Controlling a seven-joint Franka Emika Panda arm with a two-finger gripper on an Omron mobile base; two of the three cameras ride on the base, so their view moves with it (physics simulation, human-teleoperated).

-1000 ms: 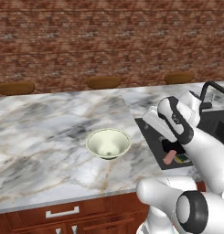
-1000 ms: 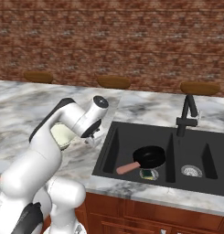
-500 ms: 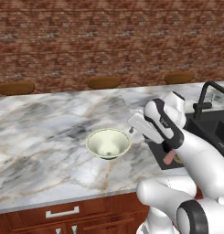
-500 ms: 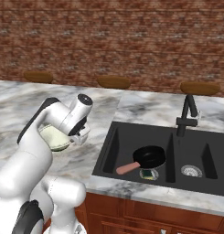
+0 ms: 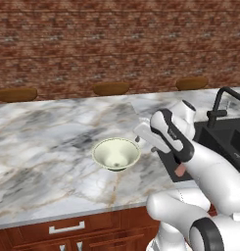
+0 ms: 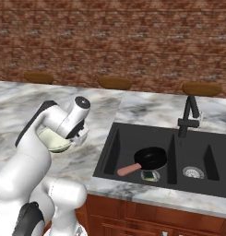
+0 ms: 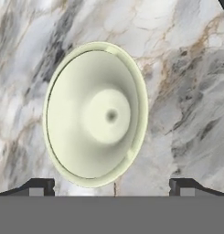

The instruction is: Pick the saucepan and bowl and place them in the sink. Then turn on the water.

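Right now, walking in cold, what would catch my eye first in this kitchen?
Probably the white arm bent over the marble counter, its open pincer just above a cream bowl. Next, the black sink to the right, where a saucepan with a pink handle already lies in the left basin, faucet dry.

A grey-veined marble counter [image 5: 48,147] runs below a red brick wall [image 5: 92,44], with wooden cabinets [image 6: 146,221] underneath.
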